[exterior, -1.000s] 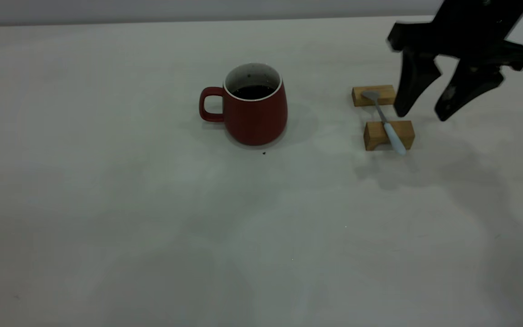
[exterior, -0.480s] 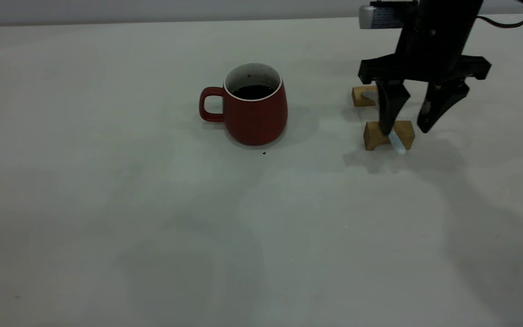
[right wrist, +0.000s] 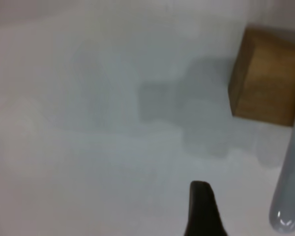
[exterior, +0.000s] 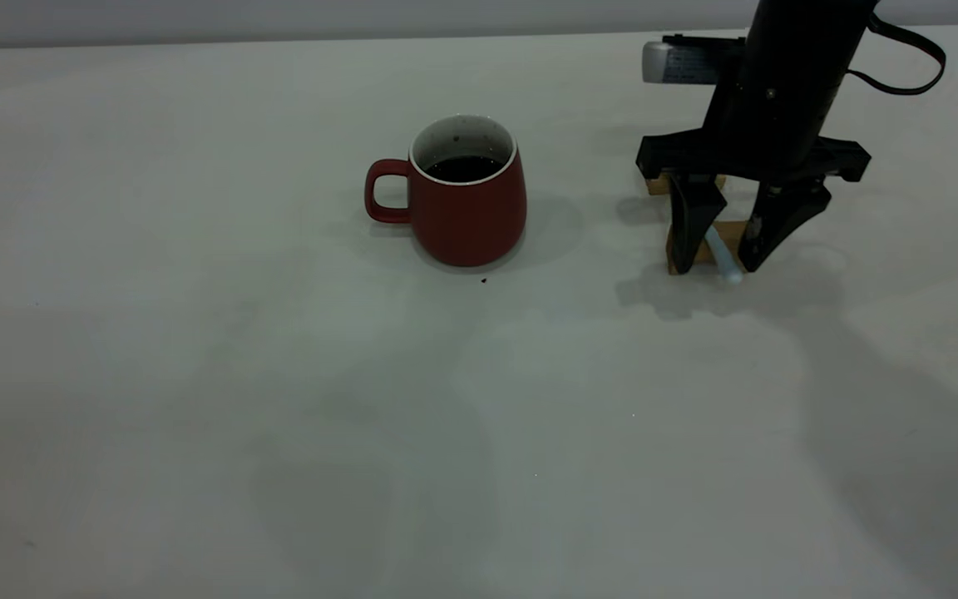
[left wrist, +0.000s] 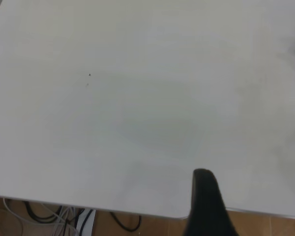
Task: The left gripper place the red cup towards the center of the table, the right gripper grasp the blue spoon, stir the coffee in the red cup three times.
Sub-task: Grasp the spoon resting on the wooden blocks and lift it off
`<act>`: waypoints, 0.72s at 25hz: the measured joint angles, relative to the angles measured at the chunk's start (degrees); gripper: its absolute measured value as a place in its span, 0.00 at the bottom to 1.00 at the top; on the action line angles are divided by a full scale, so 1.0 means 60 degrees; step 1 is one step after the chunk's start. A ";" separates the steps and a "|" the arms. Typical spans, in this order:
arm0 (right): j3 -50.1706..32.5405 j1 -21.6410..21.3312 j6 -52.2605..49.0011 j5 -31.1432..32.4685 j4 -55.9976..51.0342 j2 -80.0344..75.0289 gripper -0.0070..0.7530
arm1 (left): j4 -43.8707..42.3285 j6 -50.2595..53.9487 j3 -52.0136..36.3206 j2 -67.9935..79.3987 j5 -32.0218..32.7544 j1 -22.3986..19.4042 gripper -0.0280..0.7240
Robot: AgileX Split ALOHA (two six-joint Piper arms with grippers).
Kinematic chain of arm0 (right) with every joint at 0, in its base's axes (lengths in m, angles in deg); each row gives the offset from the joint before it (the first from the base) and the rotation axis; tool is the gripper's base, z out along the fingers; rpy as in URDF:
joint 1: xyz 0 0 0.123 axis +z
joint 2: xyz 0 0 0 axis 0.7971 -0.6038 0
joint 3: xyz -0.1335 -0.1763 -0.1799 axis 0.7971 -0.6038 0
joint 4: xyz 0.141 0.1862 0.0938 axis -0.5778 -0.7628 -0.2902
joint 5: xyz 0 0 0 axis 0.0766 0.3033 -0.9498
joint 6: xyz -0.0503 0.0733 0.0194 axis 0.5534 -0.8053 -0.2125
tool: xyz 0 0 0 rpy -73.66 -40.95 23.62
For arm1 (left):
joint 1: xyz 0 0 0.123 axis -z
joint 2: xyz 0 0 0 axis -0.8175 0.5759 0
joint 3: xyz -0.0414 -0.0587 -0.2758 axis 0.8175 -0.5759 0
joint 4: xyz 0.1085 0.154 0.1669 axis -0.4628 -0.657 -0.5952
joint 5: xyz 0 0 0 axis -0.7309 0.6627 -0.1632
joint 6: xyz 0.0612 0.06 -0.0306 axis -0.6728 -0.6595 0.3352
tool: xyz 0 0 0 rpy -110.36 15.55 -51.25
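Observation:
The red cup (exterior: 466, 208) stands upright near the middle of the table (exterior: 196, 374), handle to the left, with dark coffee (exterior: 464, 169) inside. The blue spoon (exterior: 723, 259) lies across two wooden blocks to the cup's right. My right gripper (exterior: 718, 266) is lowered over it, open, one finger on each side of the pale handle (right wrist: 290, 187), not closed on it. Of my left gripper only one dark finger (left wrist: 205, 204) shows, over bare table near its edge, with nothing beside it; this arm is outside the exterior view.
The near wooden block (exterior: 731, 235) sits between the right fingers; the far block (exterior: 655, 185) is mostly hidden behind the gripper. A small dark speck (exterior: 483, 280) lies before the cup. Cables (left wrist: 64, 216) hang below the table edge.
My right gripper has swung left and come down from beside the blocks until its open fingers straddle the spoon handle. The cup and spoon have not moved.

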 joint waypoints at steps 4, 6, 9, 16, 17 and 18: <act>0.0004 0.0000 0.0018 -0.0010 -0.0033 -0.0213 0.73 | 0.0000 0.0000 0.0000 0.0000 0.0000 0.0000 0.77; 0.0004 0.0000 0.0025 -0.0070 -0.0055 -0.0379 0.73 | 0.0000 0.0000 0.0000 0.0000 0.0000 0.0000 0.77; 0.0004 0.0000 0.0028 -0.0319 -0.0063 -0.0533 0.73 | 0.0000 0.0000 0.0000 0.0000 0.0000 0.0000 0.77; 0.0004 0.0000 0.0036 -0.0432 -0.0052 -0.0545 0.48 | 0.0000 0.0000 0.0000 0.0000 0.0000 0.0000 0.77; 0.0004 0.0000 0.0036 -0.0432 -0.0052 -0.0545 0.39 | 0.0000 0.0000 0.0000 0.0000 0.0000 0.0000 0.77; 0.0004 0.0000 0.0036 -0.0408 -0.0052 -0.0545 0.31 | 0.0000 0.0000 0.0000 0.0000 0.0000 0.0000 0.77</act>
